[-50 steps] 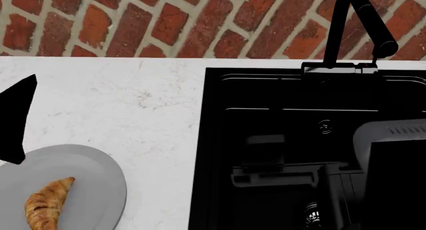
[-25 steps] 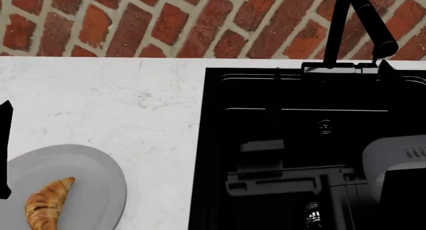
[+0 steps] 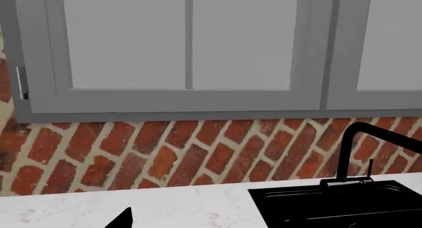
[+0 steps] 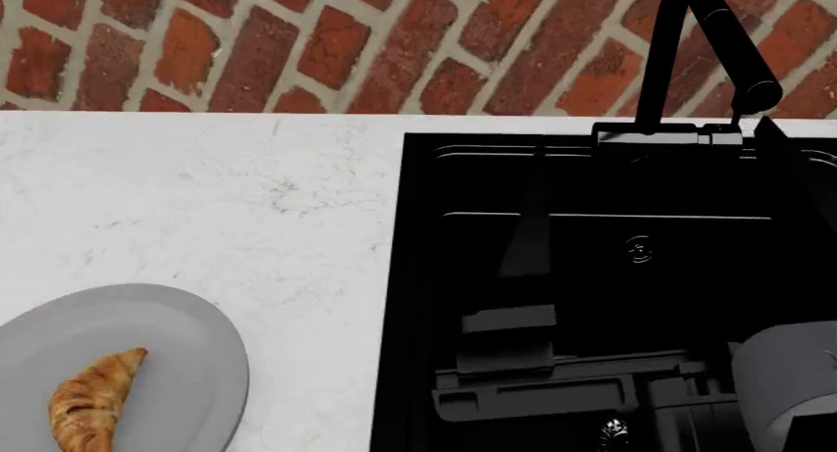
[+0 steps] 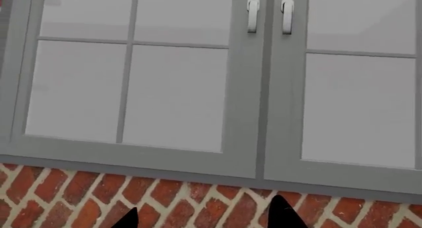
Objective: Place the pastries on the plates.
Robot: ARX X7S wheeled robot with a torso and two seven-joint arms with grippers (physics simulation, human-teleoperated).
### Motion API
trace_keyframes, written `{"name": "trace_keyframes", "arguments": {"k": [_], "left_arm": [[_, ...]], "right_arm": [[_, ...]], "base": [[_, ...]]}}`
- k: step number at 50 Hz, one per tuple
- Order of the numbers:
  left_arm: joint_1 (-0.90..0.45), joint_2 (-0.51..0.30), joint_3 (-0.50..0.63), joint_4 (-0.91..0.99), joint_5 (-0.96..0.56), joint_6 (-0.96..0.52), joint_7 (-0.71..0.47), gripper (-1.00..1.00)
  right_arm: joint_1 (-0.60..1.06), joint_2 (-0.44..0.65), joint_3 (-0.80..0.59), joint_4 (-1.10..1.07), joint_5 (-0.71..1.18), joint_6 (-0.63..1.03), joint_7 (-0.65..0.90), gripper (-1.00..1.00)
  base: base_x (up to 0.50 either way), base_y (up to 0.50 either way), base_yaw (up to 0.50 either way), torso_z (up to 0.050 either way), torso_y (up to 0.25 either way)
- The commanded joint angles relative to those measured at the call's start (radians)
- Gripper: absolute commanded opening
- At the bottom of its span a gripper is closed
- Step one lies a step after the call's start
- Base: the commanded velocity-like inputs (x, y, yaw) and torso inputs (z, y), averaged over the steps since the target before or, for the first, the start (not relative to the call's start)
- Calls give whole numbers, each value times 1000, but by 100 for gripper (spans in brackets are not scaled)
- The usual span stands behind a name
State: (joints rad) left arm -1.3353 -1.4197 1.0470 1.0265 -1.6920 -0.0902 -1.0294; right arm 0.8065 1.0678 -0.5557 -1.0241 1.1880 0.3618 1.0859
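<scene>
croissant (image 4: 94,400) lies on the grey plate (image 4: 196,359) at the near left of the head view, on the plate's left-centre, ends pointing up-right and down. only one plate and one pastry show; the bun isn't in any view. plate sits on the white marbled bench (image 4: 196,207), just left of the black sink (image 4: 432,276), apart from its edge.

right arm (image 4: 785,383): grey link at the near right of the head view, over the sink basin, w/ dark parts beside it that blend into the black basin. right gripper (image 5: 205,215): in the right wrist view two black fingertips (image 5: 285,210) stand apart w/ a wide gap and nothing between them, so it's released. it points up at the brick wall (image 5: 79,193) and the grey-framed window (image 5: 178,89) w/ two handles (image 5: 253,14).

left gripper: only a black tip (image 3: 120,220) shows at the edge of the left wrist view, above the bench; can't tell if it's released or clenched. not seen in the head view.

further back: black tap (image 4: 687,50) at the sink's far rim, drain (image 4: 637,248) on the basin floor, then brick wall behind the bench, window frames above it.
</scene>
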Motion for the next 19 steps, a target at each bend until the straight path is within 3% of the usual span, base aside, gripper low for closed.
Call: {"name": "trace_keyframes", "arguments": {"k": [1,12,19], "left_arm": [[56,-42,-127,21,-34,5,-6,100],[235,-56,-338,21,-50,31,1,100],[334,-82,-413,20,-30,57,6,100]], "right_arm": [[-3,4,-14,-14,-20,-15,6,100],[79,53,-122,-22,-40,-77,50,100],[129,89,-184,-21,-45,-121,73,100]], "base": [[0,0,0,0,0],[0,0,0,0,0],[0,0,0,0,0]]}}
